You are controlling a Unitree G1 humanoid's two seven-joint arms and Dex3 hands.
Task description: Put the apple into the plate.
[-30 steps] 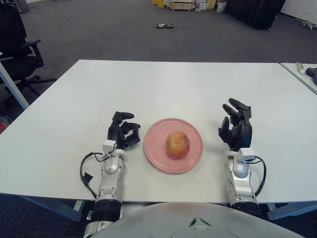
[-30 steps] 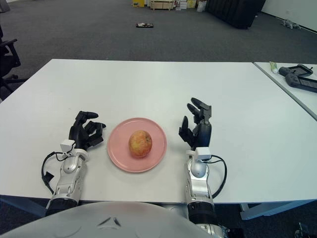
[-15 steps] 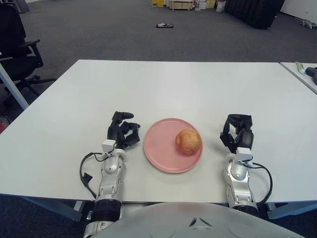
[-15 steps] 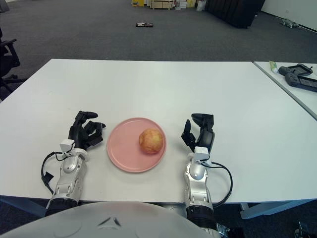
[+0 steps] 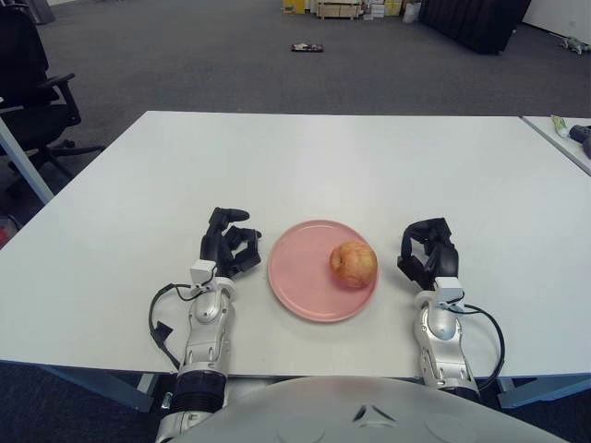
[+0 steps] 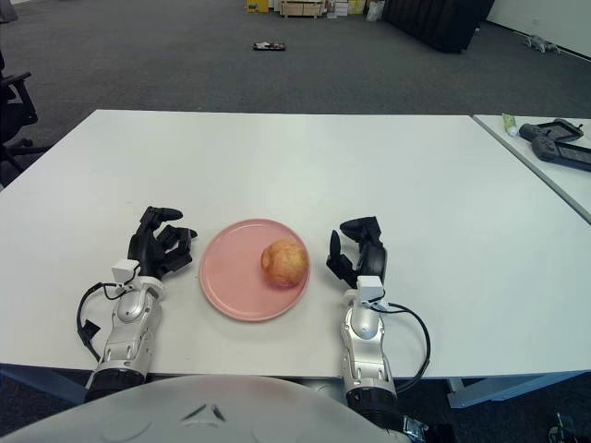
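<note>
Apple (image 5: 354,265) sits inside the pink plate (image 5: 297,278), toward its right rim, on the white worktop (image 5: 323,166). Right hand (image 5: 425,253) is just right of the plate, fingers curled, grasping nothing. Left hand (image 5: 226,242) is beside the plate's left edge, fingers curled, empty.

Pink plate (image 5: 295,286), white table (image 5: 323,157)
The apple (image 5: 354,264) is yellow-red, mottled; both hands (image 5: 228,247) (image 5: 425,252) black-fingered on silver wrists.

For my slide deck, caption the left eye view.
Apple sits on pink plate, between the left hand and right hand.
</note>
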